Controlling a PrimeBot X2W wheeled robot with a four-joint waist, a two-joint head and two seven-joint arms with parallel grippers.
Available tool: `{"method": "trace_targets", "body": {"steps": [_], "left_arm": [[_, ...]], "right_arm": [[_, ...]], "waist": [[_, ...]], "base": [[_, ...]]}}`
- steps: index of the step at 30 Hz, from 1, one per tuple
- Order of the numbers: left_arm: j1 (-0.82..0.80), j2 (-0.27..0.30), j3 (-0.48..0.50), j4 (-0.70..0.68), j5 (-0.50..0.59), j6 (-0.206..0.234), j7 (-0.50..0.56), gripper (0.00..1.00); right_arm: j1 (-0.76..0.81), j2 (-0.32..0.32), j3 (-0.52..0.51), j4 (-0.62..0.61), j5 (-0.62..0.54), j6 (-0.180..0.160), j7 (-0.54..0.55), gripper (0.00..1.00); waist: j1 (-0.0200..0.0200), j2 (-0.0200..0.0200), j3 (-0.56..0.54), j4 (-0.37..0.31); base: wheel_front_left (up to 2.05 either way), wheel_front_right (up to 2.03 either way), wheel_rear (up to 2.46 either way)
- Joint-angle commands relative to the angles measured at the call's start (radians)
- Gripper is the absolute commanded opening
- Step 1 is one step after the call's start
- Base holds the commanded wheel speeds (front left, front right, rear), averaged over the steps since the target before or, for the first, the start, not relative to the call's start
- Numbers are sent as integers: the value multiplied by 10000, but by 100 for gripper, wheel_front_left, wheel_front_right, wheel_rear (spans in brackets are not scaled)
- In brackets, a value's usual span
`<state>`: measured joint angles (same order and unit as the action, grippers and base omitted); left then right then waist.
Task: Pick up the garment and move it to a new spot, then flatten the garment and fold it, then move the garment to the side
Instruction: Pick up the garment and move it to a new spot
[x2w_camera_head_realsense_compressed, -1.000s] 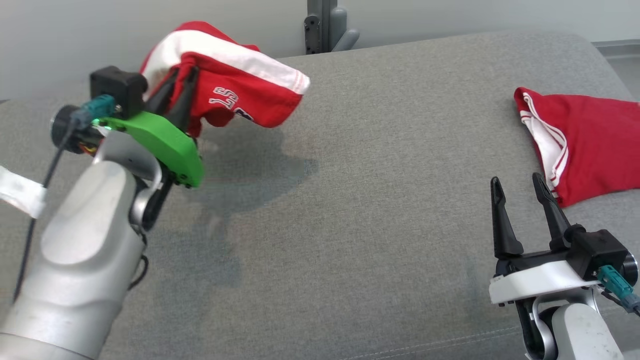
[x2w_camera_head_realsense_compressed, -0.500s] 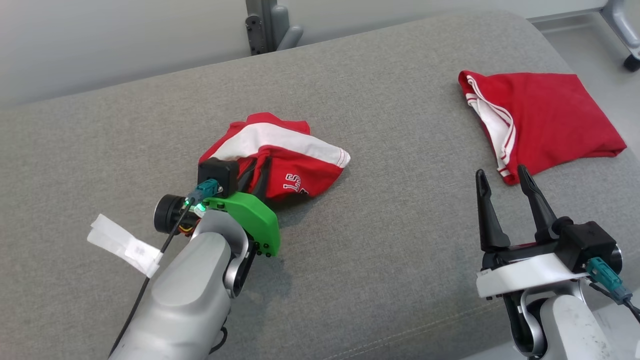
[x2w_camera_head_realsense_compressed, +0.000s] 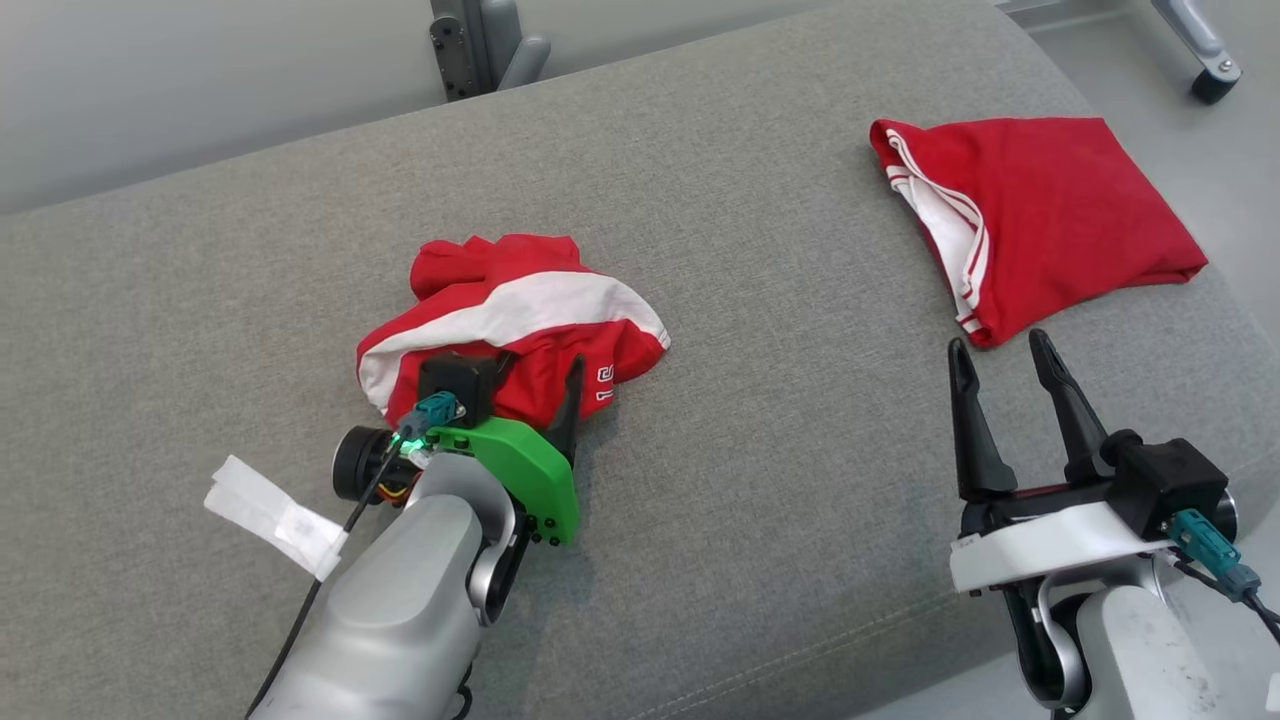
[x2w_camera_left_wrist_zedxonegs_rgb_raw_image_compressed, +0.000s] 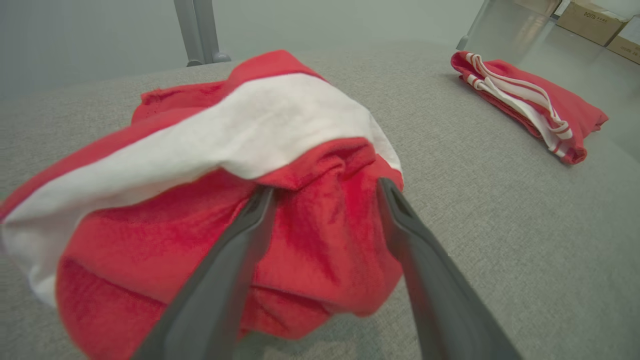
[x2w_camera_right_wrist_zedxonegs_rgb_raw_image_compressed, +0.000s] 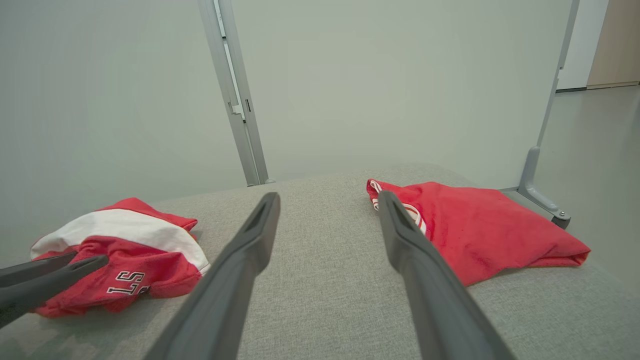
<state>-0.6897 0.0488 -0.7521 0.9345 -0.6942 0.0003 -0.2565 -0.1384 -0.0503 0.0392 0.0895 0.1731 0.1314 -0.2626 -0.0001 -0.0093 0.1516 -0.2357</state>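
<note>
Cloth first: the garment (x2w_camera_head_realsense_compressed: 520, 310), red with a broad white band, lies in a crumpled heap on the grey fabric worktop (x2w_camera_head_realsense_compressed: 750, 450), a little left of centre in the head view. White characters show on its lower right fold. My left claw (x2w_camera_head_realsense_compressed: 540, 362) is low at the near edge of the heap, its green bracket (x2w_camera_head_realsense_compressed: 520, 470) just below the cloth in that frame. Along the left wrist view the claw (x2w_camera_left_wrist_zedxonegs_rgb_raw_image_compressed: 326, 187) has its two dark fingers (x2w_camera_left_wrist_zedxonegs_rgb_raw_image_compressed: 235, 260) spread wide, one on each side of a bulge of red fabric and touching it, while the heap itself rests on the worktop. From the right wrist view I see that same claw (x2w_camera_right_wrist_zedxonegs_rgb_raw_image_compressed: 90, 258) at the lower left, its tips against the garment (x2w_camera_right_wrist_zedxonegs_rgb_raw_image_compressed: 125, 230).

My right claw (x2w_camera_head_realsense_compressed: 1000, 342) sits at the lower right of the head view, fingers apart and holding nothing, clear of the worktop surface. Just beyond its tips, upper right of the frame, lies a second red garment (x2w_camera_head_realsense_compressed: 1060, 200), folded flat, with white striped trim along its left edge. It is well apart from the crumpled one. A white tag (x2w_camera_head_realsense_compressed: 270, 510) hangs off the cable beside my left forearm. A grey metal post (x2w_camera_head_realsense_compressed: 470, 40) stands behind the far edge, top centre.
</note>
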Motion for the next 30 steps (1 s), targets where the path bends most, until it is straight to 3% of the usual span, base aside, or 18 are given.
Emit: {"method": "trace_targets", "body": {"steps": [1,5,13,30], "left_arm": [[154,40,-26,-46,-59,45,-39,100],[234,38,-18,-415,-63,145,-92,100],[1249,232,1106,-2137,881,338,-81,100],[5516,806,4211,-6206,2453,844,-84,100]], "right_arm": [[-20,-5,-36,-15,-7,-15,-30,100],[87,-7,-168,-1,-22,-15,-31,100],[334,-7,-417,-19,-64,-15,-31,100],[972,-8,-532,159,-84,-15,-31,100]], "waist": [[1,93,-49,104],[1,93,-212,405],[1,93,-678,1016],[1,93,-1494,1667]], "base": [[0,0,0],[0,0,0],[0,0,0],[0,0,0]]}}
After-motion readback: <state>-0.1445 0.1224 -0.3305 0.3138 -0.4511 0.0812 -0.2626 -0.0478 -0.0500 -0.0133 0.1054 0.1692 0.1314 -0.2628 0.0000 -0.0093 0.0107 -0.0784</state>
